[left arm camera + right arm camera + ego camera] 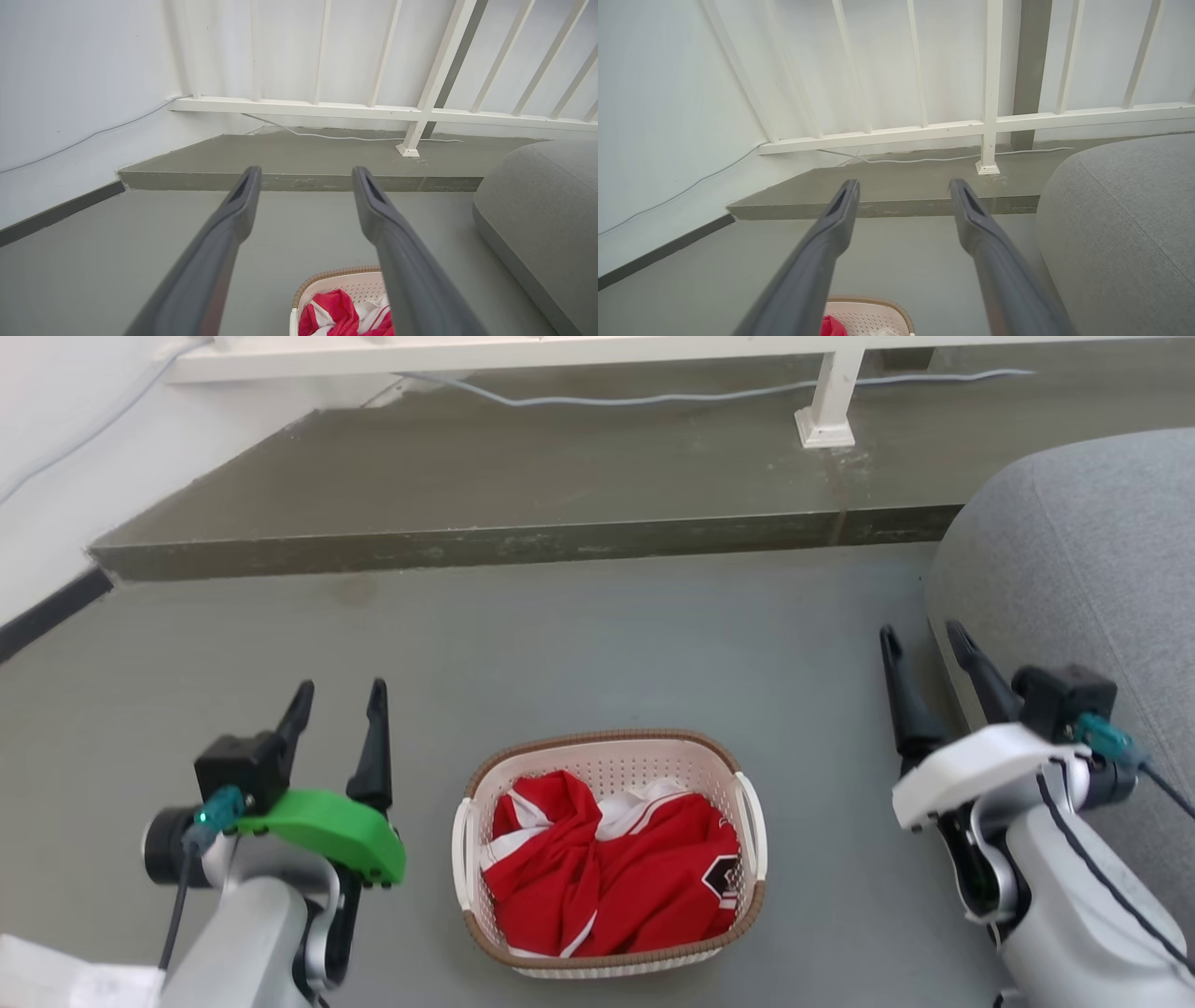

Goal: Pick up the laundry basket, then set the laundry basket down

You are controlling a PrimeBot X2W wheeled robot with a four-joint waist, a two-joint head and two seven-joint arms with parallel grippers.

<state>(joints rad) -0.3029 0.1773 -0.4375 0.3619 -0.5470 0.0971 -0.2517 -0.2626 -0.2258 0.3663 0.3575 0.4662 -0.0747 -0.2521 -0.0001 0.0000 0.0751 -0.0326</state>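
No word, number or brand name can be read anywhere. The only mark is a small black-and-white emblem [724,880] on the red garment [607,887] lying in the laundry basket [597,739]. The basket stands between the left claw [341,689] and the right claw [921,631], and the emblem is on the side toward the right claw. It is too small to make out.

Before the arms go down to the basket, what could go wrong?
1. The right gripper hangs close beside the grey sofa; its arm may brush it.
2. The side handles of the laundry basket are thin, so a grip there could slip.
3. The red garment is heaped inside; an uneven lift may tip it.
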